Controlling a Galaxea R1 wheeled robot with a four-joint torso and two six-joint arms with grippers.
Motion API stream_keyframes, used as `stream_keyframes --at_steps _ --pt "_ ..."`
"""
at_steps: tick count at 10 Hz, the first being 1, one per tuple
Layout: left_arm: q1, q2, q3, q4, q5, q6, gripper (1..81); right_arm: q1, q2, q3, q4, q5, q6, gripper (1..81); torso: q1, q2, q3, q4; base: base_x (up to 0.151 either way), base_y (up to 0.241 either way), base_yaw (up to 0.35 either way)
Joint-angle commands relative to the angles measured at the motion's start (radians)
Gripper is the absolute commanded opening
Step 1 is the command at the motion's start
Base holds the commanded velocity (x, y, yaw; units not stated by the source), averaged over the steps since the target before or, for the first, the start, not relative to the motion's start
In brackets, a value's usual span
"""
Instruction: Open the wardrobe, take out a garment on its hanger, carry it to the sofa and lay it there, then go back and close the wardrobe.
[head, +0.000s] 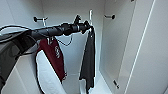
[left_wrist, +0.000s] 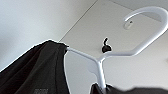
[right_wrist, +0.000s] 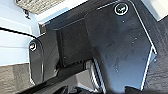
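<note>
Garment held out at the wardrobe mouth

Garment (head: 88, 62) hangs limp from the white hanger (left_wrist: 105, 58), inside the open wardrobe (head: 117, 50), just beside the left gripper (head: 86, 26) at the hanger's top. Whether the claw is clamped on the hanger I cannot tell. The risk, as I judge it: a loose grip lets the hanger tilt and the fabric slide off, or the hem catches the red garment (head: 53, 56) nearby.
</note>
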Motion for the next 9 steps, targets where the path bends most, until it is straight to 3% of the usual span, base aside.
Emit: stream_keyframes --at_steps 1,3,5,8,9 --pt "-0.192 -0.003 -0.007 0.024 -0.03 0.006 1.0 0.038 0.009 0.005 0.006 -0.06 -0.002 81.1 0.0 0.0 0.0 0.0 -0.077 0.0 0.0" --pt "-0.192 -0.003 -0.009 0.024 -0.03 0.004 1.0 0.039 0.009 0.005 0.006 -0.06 0.0 81.1 -0.002 -0.001 0.0 0.0 -0.08 0.0 0.0" --pt "-0.192 -0.003 -0.007 0.024 -0.03 0.004 1.0 0.039 0.009 0.005 0.006 -0.06 0.0 81.1 -0.002 -0.001 -0.091 0.0 -0.083 0.0 0.0" --pt "-0.192 -0.001 -0.007 0.024 -0.033 0.004 1.0 0.039 0.009 0.005 0.006 -0.062 0.0 81.1 -0.003 -0.002 -0.171 0.0 -0.085 0.0 0.0" --pt "-0.192 0.0 -0.007 0.024 -0.033 0.004 1.0 0.039 0.01 0.005 0.006 -0.061 -0.002 81.1 -0.003 -0.002 -0.109 0.0 -0.089 0.0 0.0"
